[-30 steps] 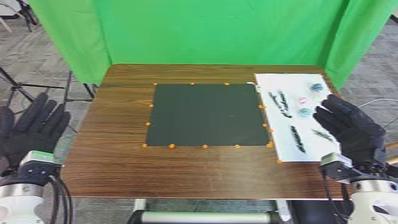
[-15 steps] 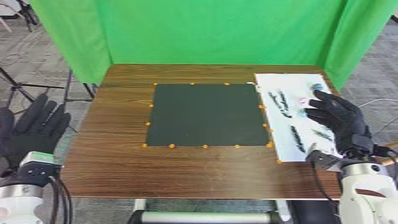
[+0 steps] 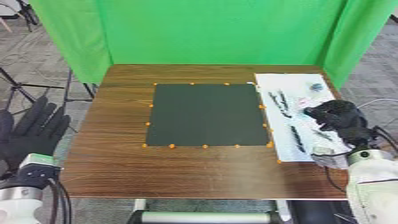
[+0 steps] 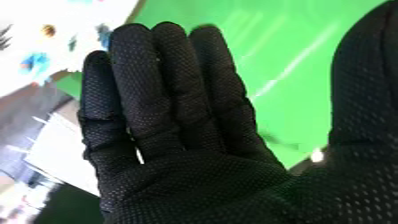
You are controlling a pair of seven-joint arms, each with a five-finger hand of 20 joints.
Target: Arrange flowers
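Observation:
In the head view my right hand (image 3: pixel 338 116) is over the right side of the white board (image 3: pixel 282 142), close to the flower pieces. The right wrist view shows that hand (image 4: pixel 169 115) with its fingers straight and nothing held. A blue flower (image 3: pixel 316 87) lies near the board's far end, and a pale pink one (image 3: pixel 303 101) is just beyond the fingers. Dark stems (image 3: pixel 297 139) lie along the board's left part, with a green sprig (image 3: pixel 323 135) beside my right hand. My left hand (image 3: pixel 31 130) rests open, left of the table.
A dark square mat (image 3: pixel 209 115) with orange markers round its edge covers the middle of the brown table (image 3: pixel 178 172). Behind the table hangs a green curtain (image 3: pixel 213 32). The white board is at the table's right edge.
My right hand has moved in over the board, turned and lowered towards the flowers. My left hand has kept still.

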